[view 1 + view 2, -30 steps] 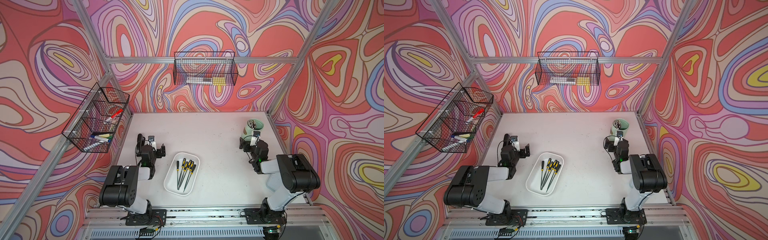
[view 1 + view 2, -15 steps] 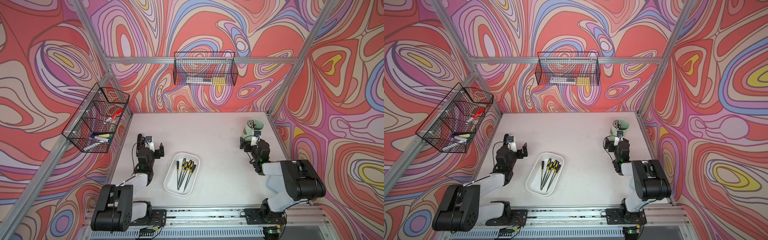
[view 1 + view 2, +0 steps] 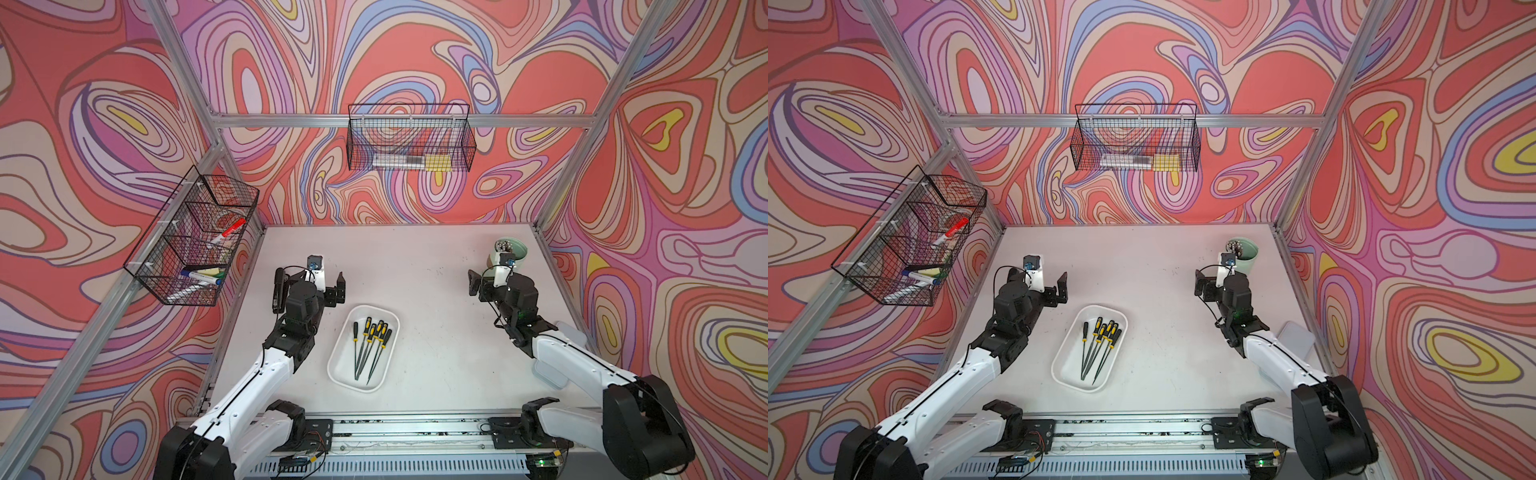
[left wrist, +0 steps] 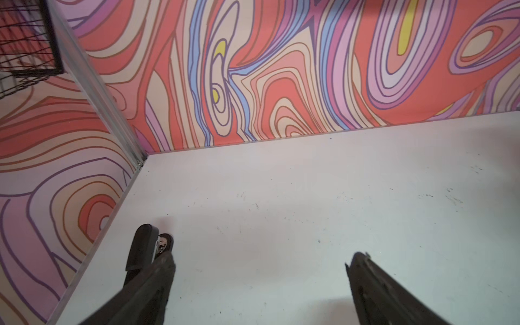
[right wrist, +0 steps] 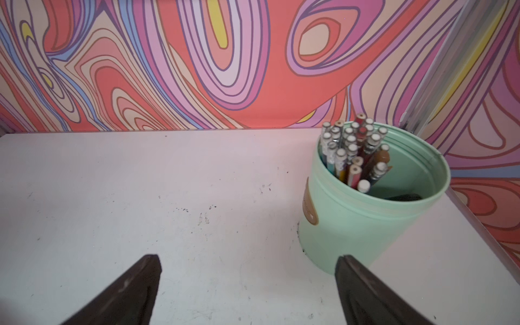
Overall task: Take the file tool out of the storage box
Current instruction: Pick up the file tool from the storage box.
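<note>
Beside the storage box (image 3: 343,362), both arms have unfolded, nothing grasped yet.

In both top views the file tools (image 3: 370,345) still lie inside the box. Over the last second the arms have stretched out, while the left gripper (image 3: 310,282) and right gripper (image 3: 488,280) stay spread wide and empty past the box's far end, so the reach is probably still to come. Left wrist view: parted jaws over bare table (image 4: 281,197), with the wall edge close on the side away from the box. Right wrist view: parted jaws, with the mint cup (image 5: 365,225) just beside one finger, well apart from the box.

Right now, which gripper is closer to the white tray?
Left. The left gripper hangs off the far-left corner of the storage box; the right gripper sits farther off, beside the green cup.
</note>
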Robot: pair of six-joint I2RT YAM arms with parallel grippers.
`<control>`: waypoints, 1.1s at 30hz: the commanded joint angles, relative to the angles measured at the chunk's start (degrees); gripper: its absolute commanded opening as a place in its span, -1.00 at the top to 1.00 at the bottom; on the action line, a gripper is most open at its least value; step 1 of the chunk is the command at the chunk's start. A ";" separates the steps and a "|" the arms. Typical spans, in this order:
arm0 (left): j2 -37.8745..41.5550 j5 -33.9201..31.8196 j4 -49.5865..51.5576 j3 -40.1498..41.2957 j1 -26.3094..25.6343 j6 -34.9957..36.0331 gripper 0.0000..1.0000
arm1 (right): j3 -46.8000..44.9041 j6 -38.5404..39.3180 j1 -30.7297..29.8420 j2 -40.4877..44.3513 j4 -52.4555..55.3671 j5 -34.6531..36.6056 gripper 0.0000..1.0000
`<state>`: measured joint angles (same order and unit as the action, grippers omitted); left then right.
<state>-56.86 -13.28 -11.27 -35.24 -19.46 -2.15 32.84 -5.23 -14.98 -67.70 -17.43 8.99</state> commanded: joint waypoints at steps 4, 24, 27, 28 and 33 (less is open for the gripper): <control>-3.92 -3.34 18.27 -7.91 -9.09 -6.68 -0.99 | 4.44 -3.07 -6.75 5.04 14.43 5.95 -0.96; -16.04 8.04 36.57 -17.10 -17.27 -16.53 -0.99 | 11.11 -7.64 -9.74 7.63 30.08 -3.84 -0.96; -16.18 7.69 36.58 -16.54 -17.36 -17.37 -0.99 | 10.61 -8.43 -9.71 8.22 31.05 -4.06 -0.96; -16.31 7.42 36.94 -16.60 -17.36 -17.60 -0.99 | 10.41 -8.71 -9.85 8.39 31.23 -4.25 -0.96; -17.04 5.68 38.93 -17.36 -17.42 -18.07 -0.98 | 8.77 -9.18 -9.91 9.64 30.47 -3.70 -0.96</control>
<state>-73.17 -6.63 24.93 -52.51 -36.47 -19.16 42.94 -13.45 -24.47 -59.46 12.75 5.41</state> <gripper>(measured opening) 0.992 0.982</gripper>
